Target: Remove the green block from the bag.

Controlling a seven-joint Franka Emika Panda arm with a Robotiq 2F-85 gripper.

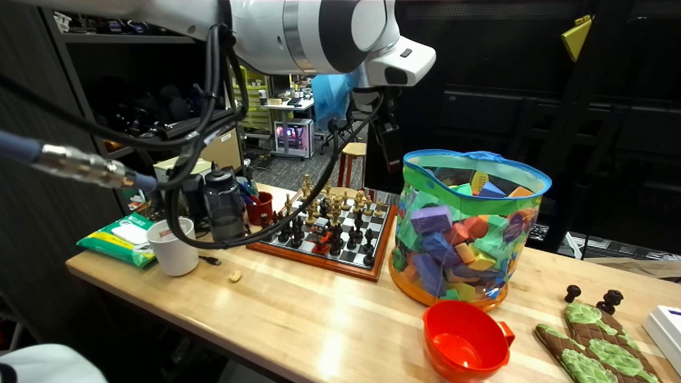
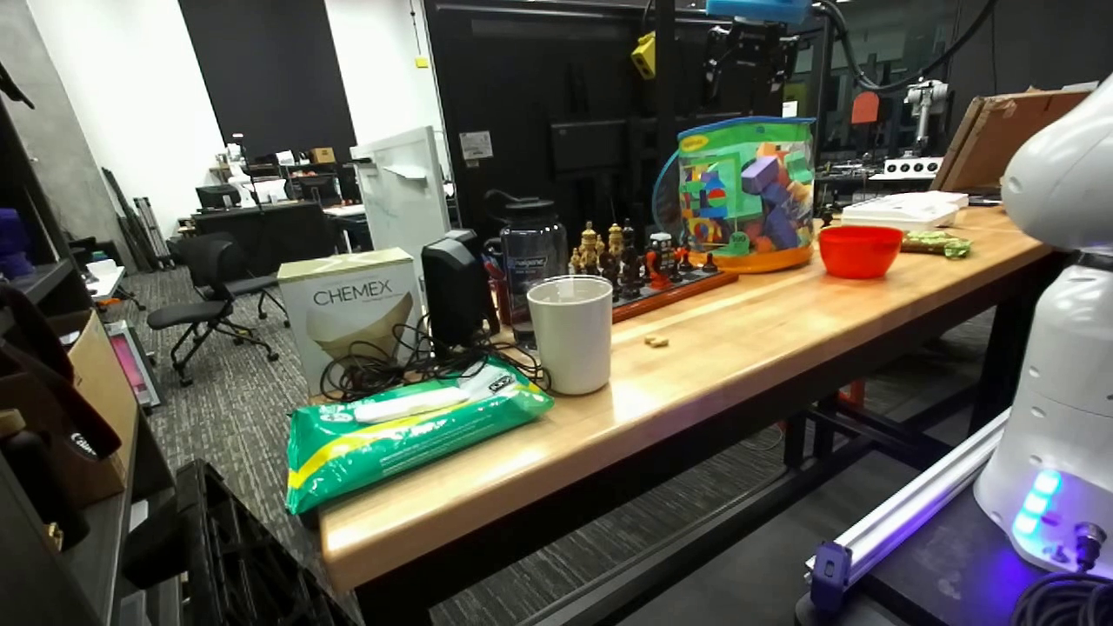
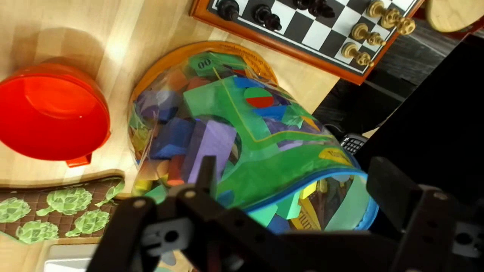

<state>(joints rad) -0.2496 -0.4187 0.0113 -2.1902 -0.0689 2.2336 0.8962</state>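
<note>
The bag (image 1: 541, 185) is a tall clear cylinder with a blue-green rim, full of multicoloured foam blocks. It stands upright on the table with its top open, and also shows in an exterior view (image 2: 746, 123) and the wrist view (image 3: 245, 175). The green block (image 3: 263, 214), pale mint-green with a rounded corner, lies near the top inside the bag, partly hidden by the rim and a finger. A green top also shows in an exterior view (image 1: 462, 189). My gripper (image 3: 295, 173) is open and empty, above the bag's rim in both exterior views (image 1: 392, 159) (image 2: 748, 83).
A red bowl (image 1: 463, 340) stands in front of the bag. A chessboard (image 1: 319, 260) with pieces lies beside it. A brown artichoke-patterned mitt (image 1: 601, 346) and a white box (image 1: 667, 332) lie on the other side. A white cup (image 1: 173, 252) and dark bottle (image 1: 223, 202) stand further off.
</note>
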